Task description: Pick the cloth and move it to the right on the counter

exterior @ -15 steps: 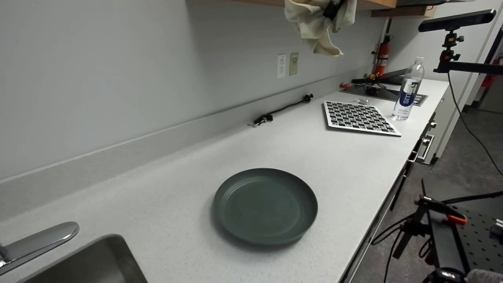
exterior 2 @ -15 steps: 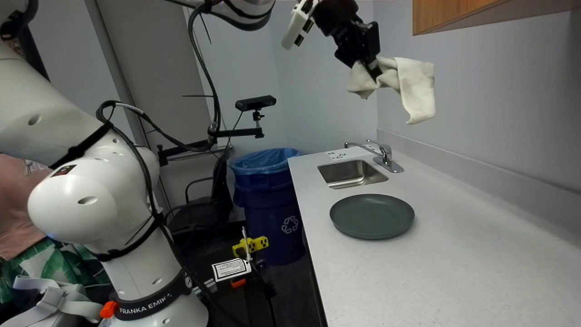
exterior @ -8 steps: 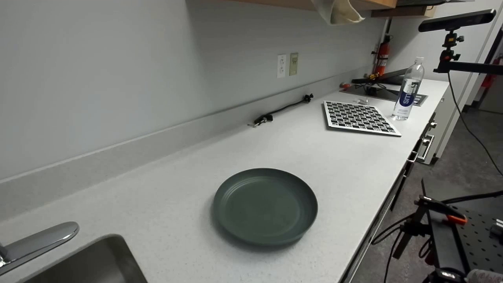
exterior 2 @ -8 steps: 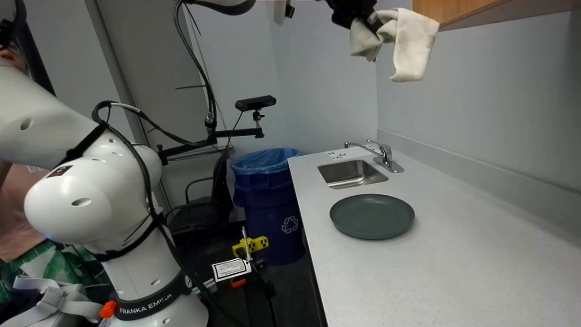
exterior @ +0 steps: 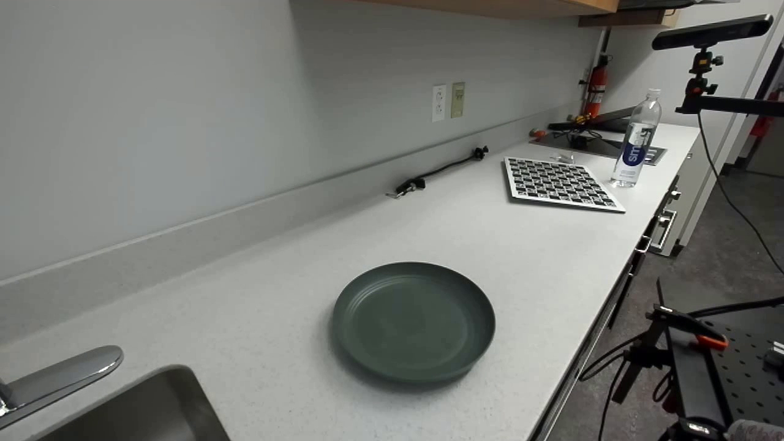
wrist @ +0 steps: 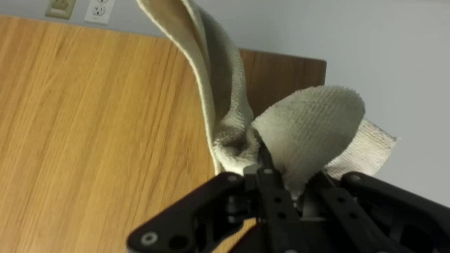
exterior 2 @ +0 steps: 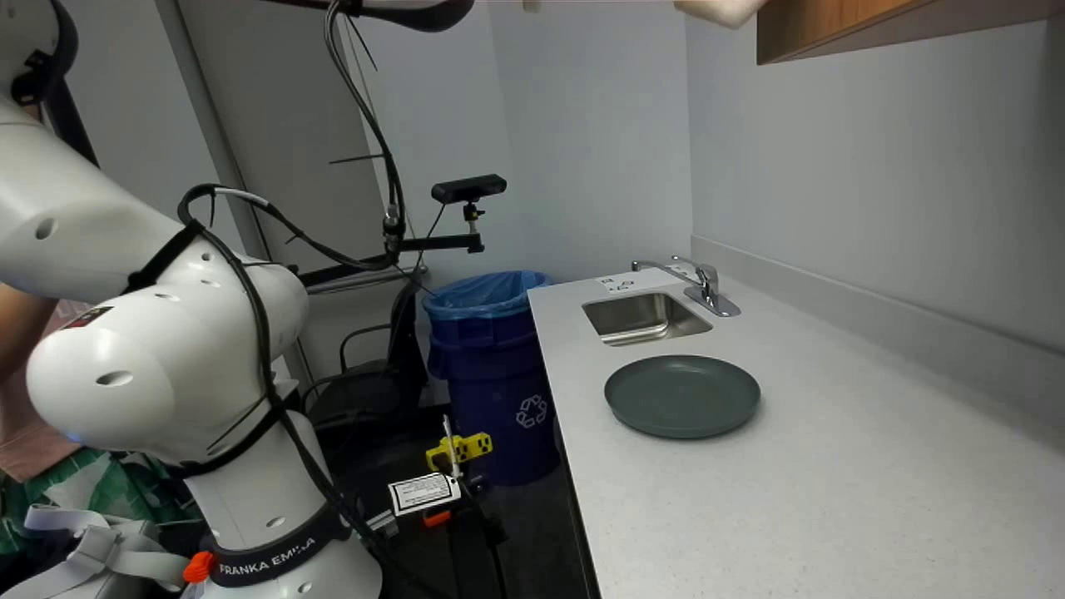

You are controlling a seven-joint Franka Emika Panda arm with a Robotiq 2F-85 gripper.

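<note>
Cloth: was cream-white, ribbed, bunched into loose folds with one rounded flap
Fingers: were clamped on the cloth
Place: was near the wooden cupboard

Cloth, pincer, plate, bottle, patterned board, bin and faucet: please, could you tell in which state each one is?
Cloth: bunched, held in the air.
Pincer: closed on the cloth.
Plate: right side up on the counter.
Bottle: upright; fill level unclear.
Patterned board: lying pattern side up.
Bin: open, lined with a blue bag.
Faucet: no running water visible.
</note>
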